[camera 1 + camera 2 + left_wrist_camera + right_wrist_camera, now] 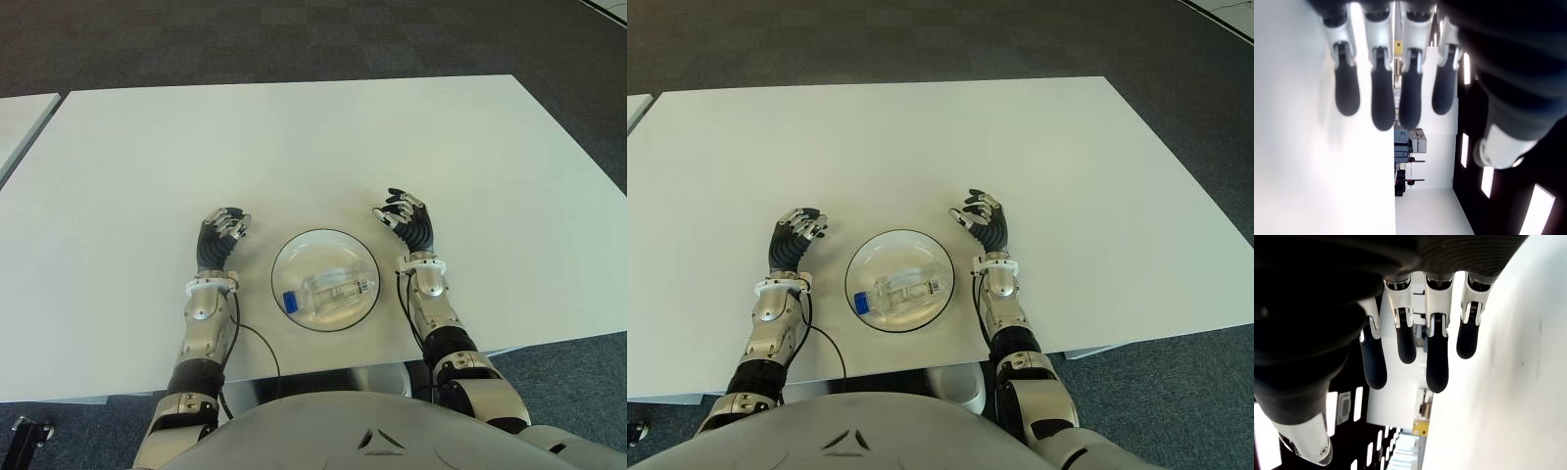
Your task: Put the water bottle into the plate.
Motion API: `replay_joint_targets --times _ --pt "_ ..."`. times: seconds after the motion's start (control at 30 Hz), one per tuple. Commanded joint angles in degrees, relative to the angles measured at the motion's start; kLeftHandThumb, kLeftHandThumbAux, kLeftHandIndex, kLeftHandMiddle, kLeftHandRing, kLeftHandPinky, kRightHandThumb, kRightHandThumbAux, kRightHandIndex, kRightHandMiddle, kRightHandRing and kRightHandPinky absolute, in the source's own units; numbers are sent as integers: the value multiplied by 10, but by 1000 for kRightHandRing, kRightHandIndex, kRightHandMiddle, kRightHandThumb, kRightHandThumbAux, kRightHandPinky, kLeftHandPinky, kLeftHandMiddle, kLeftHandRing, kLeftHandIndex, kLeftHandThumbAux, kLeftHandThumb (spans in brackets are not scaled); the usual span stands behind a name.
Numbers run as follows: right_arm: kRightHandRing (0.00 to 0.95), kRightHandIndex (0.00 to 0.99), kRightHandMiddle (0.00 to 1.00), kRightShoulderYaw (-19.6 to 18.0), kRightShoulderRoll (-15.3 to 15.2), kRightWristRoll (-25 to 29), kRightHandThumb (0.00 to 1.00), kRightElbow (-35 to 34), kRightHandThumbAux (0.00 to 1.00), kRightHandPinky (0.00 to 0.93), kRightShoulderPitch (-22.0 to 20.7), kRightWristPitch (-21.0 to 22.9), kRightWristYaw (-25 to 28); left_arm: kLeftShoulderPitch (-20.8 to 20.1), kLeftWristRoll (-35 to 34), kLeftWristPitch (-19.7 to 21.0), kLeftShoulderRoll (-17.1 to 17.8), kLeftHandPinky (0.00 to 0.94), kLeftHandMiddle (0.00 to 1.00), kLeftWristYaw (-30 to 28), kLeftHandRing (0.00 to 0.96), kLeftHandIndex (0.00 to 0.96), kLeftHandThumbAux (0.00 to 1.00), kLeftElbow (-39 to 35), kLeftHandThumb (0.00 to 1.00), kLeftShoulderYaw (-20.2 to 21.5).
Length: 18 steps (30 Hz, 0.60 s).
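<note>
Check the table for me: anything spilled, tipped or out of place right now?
Nothing stands out. The bottle lies on its side inside the plate, no spill visible. The left hand and right hand flank the plate, open and empty.

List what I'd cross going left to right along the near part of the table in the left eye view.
left hand → rim of the plate → water bottle lying in the plate, blue cap toward the left hand → right hand. Both hands are open and hold nothing.
</note>
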Motion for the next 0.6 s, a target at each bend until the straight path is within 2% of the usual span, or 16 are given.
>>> replay_joint_targets --times 0.03,0.37,0.6 --pt "586 434 560 -7 13 10 709 16 729 632 -10 8 -3 7 0 15 -2 503 472 0 510 419 676 3 834 -1" --pt "615 434 596 -24 28 36 708 31 728 637 -14 2 15 7 -4 12 -2 502 472 -3 508 420 676 4 834 1" --pt "622 435 615 -33 36 48 707 33 727 624 -16 17 20 8 -2 14 -1 503 474 0 509 415 676 3 833 1"
